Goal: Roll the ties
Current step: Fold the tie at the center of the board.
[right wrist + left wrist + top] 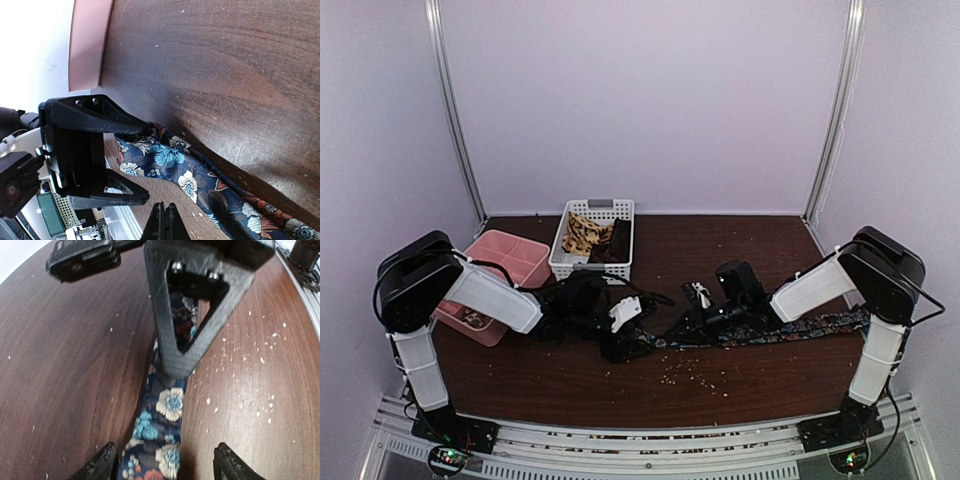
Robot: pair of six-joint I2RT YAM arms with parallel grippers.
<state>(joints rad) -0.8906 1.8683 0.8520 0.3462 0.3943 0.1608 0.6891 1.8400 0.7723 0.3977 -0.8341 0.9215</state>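
Note:
The dark floral tie (pixel 770 332) lies flat across the table from the middle to the right edge. My left gripper (pixel 620 345) is open at its left end. In the left wrist view the tie (pixel 165 410) runs between the spread fingers of the left gripper (pixel 167 460). My right gripper (pixel 678 328) is shut, and its tip (pixel 175 365) rests on or just over the tie ahead of the left one. In the right wrist view the right gripper (pixel 165 212) holds nothing, beside the tie (pixel 200 175). The tan tie (pixel 582 235) and the dark brown tie (pixel 618 242) lie in the basket.
The white perforated basket (pixel 600 205) stands at the back centre. The pink tray (pixel 525 250) sits at the left beside the left arm. Pale specks (pixel 695 375) are scattered on the brown table in front of the tie.

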